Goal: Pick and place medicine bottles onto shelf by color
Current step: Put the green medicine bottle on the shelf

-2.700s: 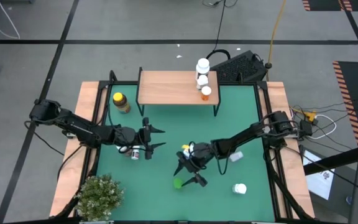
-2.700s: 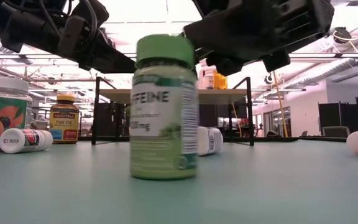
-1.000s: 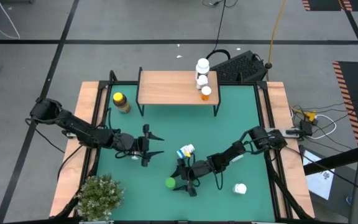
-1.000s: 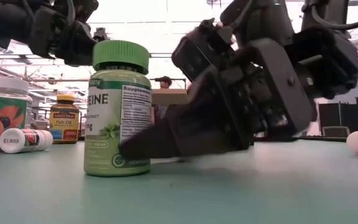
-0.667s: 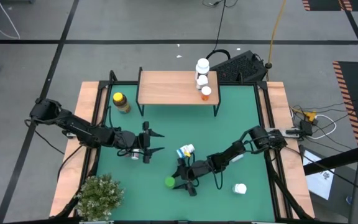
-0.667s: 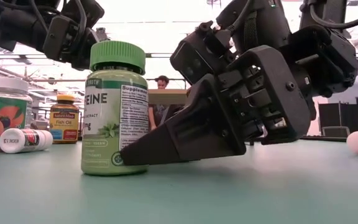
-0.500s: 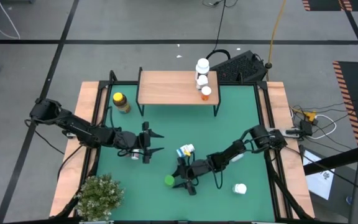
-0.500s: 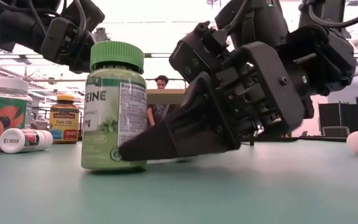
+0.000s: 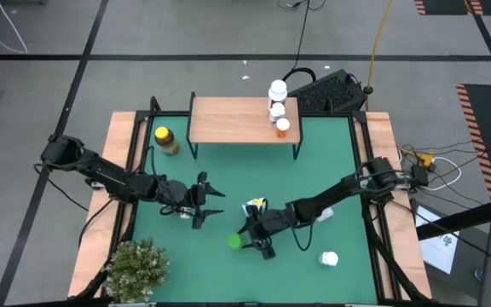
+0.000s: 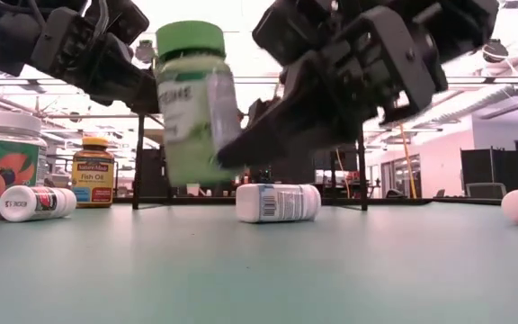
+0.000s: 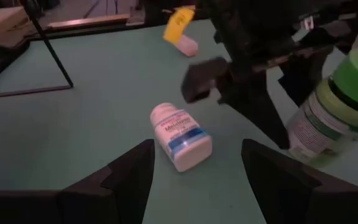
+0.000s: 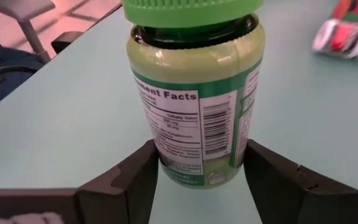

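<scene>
Beneath the lifted green bottle (image 10: 196, 103), a white bottle (image 10: 277, 202) lies sideways.

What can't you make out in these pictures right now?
- Green bottle, low view: motion blur makes its label unreadable; the right hand, shut on it, covers its lower sides in the right wrist view.
- Bottles on the shelf, high view: too small to read any label.
- White bottle lying ahead of the open left hand, left wrist view: its small print is too blurred.
- Bottle at the low view's left edge: cut off.
</scene>
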Controlling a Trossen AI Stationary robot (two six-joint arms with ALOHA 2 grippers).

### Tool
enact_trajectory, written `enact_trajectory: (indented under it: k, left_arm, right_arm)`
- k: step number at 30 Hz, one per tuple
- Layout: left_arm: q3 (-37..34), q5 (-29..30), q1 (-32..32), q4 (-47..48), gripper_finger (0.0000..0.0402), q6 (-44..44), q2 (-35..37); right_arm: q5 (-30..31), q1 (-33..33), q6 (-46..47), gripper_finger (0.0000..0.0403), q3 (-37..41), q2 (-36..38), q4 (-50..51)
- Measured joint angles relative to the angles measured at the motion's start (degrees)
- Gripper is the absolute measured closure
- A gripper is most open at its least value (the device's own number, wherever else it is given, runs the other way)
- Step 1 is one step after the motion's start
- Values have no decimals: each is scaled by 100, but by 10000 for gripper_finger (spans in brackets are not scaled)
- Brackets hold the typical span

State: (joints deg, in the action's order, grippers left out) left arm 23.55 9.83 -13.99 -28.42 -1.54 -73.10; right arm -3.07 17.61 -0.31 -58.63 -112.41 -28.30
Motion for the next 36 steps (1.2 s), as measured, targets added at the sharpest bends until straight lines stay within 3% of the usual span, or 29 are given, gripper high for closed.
enact_trajectory:
  k: [5, 16, 21, 27, 36]
  left_arm:
    - [0, -29, -81, -217, 142, 59, 0]
    - [0, -484, -250, -517, 58, -210, 2]
    - [0, -611, -248, -657, 58, -271, -43]
    - [36, -1415, -250, -1331, 57, -510, -515]
    - [43, -1398, -242, -2090, 57, -638, -837]
  right_arm:
    - [1, -272, -186, 196, -2, 386, 500]
    - [4, -648, -50, 196, 2, 395, 437]
    - [-9, -626, -57, 195, 2, 396, 330]
    - [-3, -630, -40, 195, 2, 395, 302]
    - [-20, -628, -42, 195, 2, 373, 310]
